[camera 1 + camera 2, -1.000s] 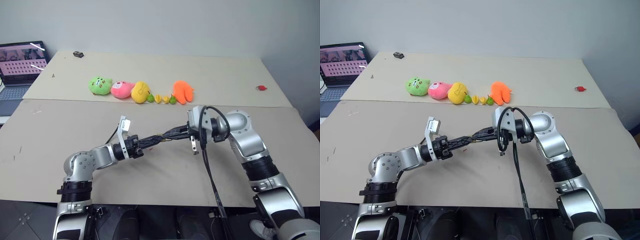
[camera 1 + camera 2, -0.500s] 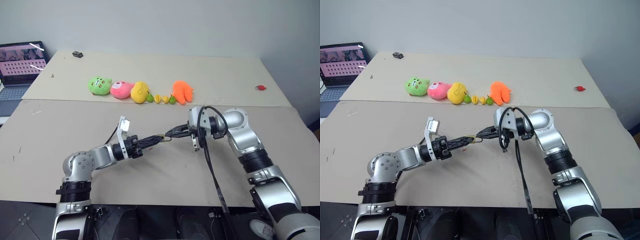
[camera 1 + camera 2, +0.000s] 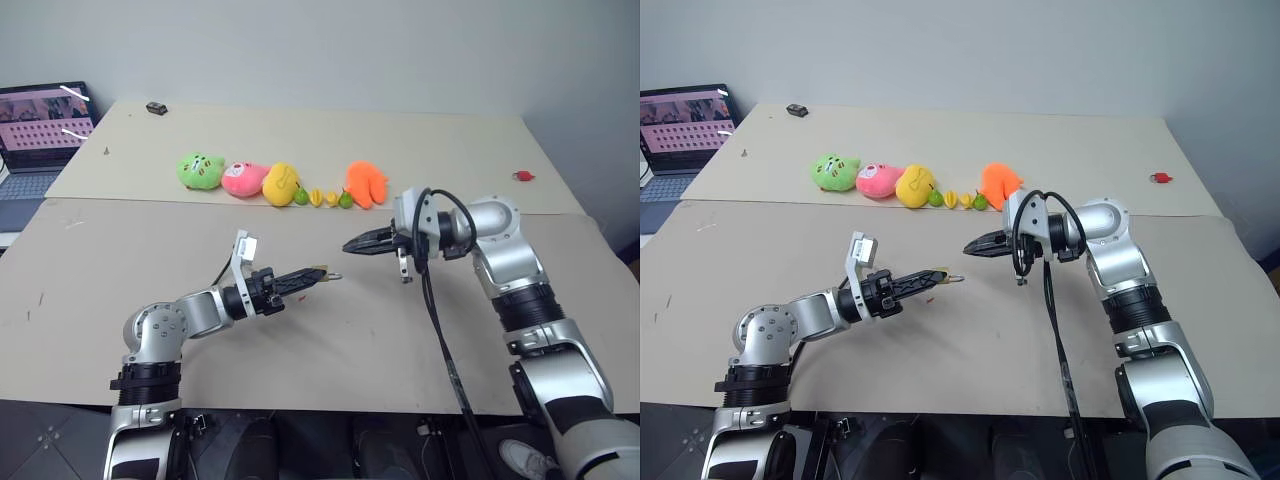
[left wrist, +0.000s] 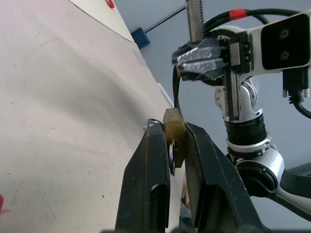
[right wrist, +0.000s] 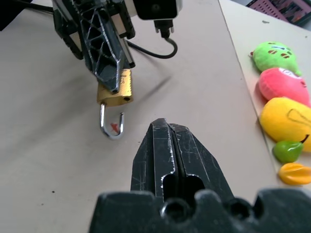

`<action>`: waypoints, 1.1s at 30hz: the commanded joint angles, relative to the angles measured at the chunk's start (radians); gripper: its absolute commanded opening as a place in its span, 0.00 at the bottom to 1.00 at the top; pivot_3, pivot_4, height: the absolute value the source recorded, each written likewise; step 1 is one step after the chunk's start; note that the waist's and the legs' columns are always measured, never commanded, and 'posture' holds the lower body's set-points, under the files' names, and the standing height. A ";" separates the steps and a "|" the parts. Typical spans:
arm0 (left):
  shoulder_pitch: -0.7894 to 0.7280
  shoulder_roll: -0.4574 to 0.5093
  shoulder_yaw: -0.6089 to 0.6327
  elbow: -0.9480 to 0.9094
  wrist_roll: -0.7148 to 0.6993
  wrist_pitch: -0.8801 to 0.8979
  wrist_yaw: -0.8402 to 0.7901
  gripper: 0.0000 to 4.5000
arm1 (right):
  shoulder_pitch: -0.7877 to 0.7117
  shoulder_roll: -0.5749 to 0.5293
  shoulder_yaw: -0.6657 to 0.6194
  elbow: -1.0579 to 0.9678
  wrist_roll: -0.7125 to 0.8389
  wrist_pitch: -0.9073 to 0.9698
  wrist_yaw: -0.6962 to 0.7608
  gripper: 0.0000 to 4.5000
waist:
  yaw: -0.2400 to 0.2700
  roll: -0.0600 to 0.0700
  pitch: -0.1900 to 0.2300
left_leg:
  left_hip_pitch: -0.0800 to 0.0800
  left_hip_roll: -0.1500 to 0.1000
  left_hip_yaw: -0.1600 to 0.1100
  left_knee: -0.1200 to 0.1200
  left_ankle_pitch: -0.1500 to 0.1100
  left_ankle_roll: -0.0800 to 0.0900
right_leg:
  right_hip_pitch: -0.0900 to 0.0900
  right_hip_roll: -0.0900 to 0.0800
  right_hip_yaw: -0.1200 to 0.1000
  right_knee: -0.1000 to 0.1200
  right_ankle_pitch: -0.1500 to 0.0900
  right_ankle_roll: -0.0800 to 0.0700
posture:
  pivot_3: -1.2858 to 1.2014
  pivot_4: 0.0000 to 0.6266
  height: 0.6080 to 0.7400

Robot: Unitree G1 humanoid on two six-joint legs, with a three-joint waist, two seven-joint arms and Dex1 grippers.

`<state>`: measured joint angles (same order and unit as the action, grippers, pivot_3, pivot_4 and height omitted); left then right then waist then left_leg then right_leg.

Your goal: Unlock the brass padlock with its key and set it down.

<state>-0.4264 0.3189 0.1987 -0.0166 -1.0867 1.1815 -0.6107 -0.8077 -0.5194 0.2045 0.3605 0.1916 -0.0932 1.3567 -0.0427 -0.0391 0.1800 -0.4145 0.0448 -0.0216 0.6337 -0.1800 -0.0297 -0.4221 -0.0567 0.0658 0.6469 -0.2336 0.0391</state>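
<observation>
Left wrist view — brass padlock (image 4: 174, 137) clamped between left fingers (image 4: 150, 179).

Both my arms are reaching inward over the table, grippers facing each other w/ a clear gap between. My left gripper (image 3: 318, 272) is pointing roughly level toward the right, fingers (image 4: 150, 165) clamping the brass padlock (image 4: 175, 137). My right gripper (image 3: 350, 244) is aiming left, tilted slightly down, fingers pressed together, nothing seen between them.
</observation>
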 commanded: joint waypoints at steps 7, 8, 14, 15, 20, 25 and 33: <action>-0.023 -0.008 0.008 -0.025 -0.029 0.003 0.002 0.00 | 0.020 0.035 0.008 -0.062 0.024 0.018 0.004 0.01 | -0.001 0.000 0.000 | 0.000 0.000 0.000 0.000 0.000 0.000 | 0.000 0.000 0.000 0.000 0.000 0.000 | 0.52 0.24 0.86; -0.023 -0.008 0.009 -0.025 -0.030 0.003 0.002 0.00 | 0.023 0.039 0.011 -0.063 0.024 0.020 0.005 0.01 | 0.000 0.000 0.000 | 0.000 0.000 0.000 0.000 0.000 0.000 | 0.000 0.000 0.000 0.000 0.000 0.000 | 0.52 0.24 0.86; -0.025 -0.013 0.009 -0.025 -0.037 0.002 0.011 0.00 | 0.049 0.058 0.044 -0.055 0.016 0.022 0.034 0.01 | 0.000 0.000 0.000 | 0.000 0.000 0.000 0.000 0.000 0.000 | 0.000 0.000 0.000 0.000 0.000 0.000 | 0.52 0.24 0.86; -0.026 -0.015 0.009 -0.025 -0.038 0.001 0.012 0.00 | 0.050 0.059 0.044 -0.052 0.015 0.021 0.037 0.01 | 0.000 0.000 0.000 | 0.000 0.000 0.000 0.000 0.000 0.000 | 0.000 0.000 0.000 0.000 0.000 0.000 | 0.52 0.24 0.86; -0.020 -0.018 0.013 -0.030 -0.037 -0.003 0.014 0.00 | 0.056 0.046 0.035 -0.069 0.034 0.052 0.058 0.01 | 0.000 0.000 0.000 | 0.000 0.000 0.000 0.000 0.000 0.000 | 0.000 0.000 0.000 0.000 0.000 0.000 | 0.52 0.24 0.86; 0.000 0.002 0.003 -0.029 0.019 -0.046 0.005 0.00 | 0.080 -0.006 0.027 -0.146 0.077 0.179 0.095 0.01 | 0.000 0.000 0.000 | 0.000 0.000 0.000 0.000 0.000 0.000 | 0.000 0.000 0.000 0.000 0.000 0.000 | 0.52 0.24 0.86; 0.030 0.121 0.005 0.059 0.136 -0.127 -0.076 0.00 | 0.084 -0.024 -0.009 -0.165 0.084 0.211 0.057 0.01 | -0.006 0.000 0.000 | 0.002 0.001 0.000 -0.001 0.000 0.000 | 0.000 0.001 0.000 0.000 0.000 0.000 | 0.52 0.24 0.86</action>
<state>-0.3958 0.4214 0.1862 0.0308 -0.9602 1.0752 -0.6509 -0.7205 -0.5411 0.2230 0.2226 0.2580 0.1297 1.4227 -0.0488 -0.0390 0.1800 -0.4127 0.0455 -0.0215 0.6329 -0.1800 -0.0296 -0.4223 -0.0555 0.0661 0.6472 -0.2340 0.0391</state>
